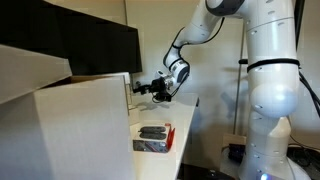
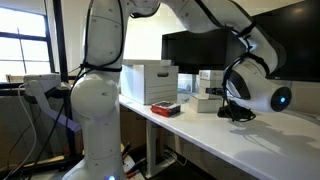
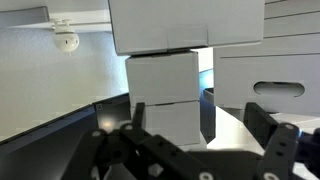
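My black gripper hangs open just above the white table, with nothing between its fingers. In the wrist view the gripper comes up from the bottom, one dark finger on each side. Straight ahead of it stands a stack of small white boxes, some way off and untouched. In an exterior view the gripper hovers over the table right of those small white boxes. A red and black object lies on the table apart from the gripper; it also shows as the red and black object.
A large white storage box with a handle cutout stands on the table. Black monitors line the back. The robot's white base stands beside the table edge. A small white camera sits on the table.
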`<state>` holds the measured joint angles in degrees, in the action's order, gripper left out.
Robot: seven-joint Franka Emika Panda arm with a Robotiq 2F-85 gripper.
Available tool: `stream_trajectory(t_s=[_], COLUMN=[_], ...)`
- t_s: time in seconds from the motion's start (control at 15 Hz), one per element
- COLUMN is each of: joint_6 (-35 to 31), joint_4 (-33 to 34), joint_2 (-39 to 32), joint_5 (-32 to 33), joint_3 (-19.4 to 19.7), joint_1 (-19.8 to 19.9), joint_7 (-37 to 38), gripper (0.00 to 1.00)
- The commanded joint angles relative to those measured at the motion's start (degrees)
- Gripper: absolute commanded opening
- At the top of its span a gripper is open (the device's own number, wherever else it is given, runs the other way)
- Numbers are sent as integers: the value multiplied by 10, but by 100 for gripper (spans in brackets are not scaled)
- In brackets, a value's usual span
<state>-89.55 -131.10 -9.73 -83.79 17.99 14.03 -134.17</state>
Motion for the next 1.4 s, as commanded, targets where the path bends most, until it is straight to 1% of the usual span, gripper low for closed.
stream_trajectory(t_s=[0.0,0.67,1.27,1.33], joint_6=[4,-3,-7,4], joint_4=[8,29,61,75], joint_2=[-12,-31,-56,-64], joint_5=[-16,-25,-34,-56], joint_3=[-11,-25,-34,-38], joint_1=[7,3,0,3], joint_7=[-23,-22,-19,-18], gripper=[100,100,100,100])
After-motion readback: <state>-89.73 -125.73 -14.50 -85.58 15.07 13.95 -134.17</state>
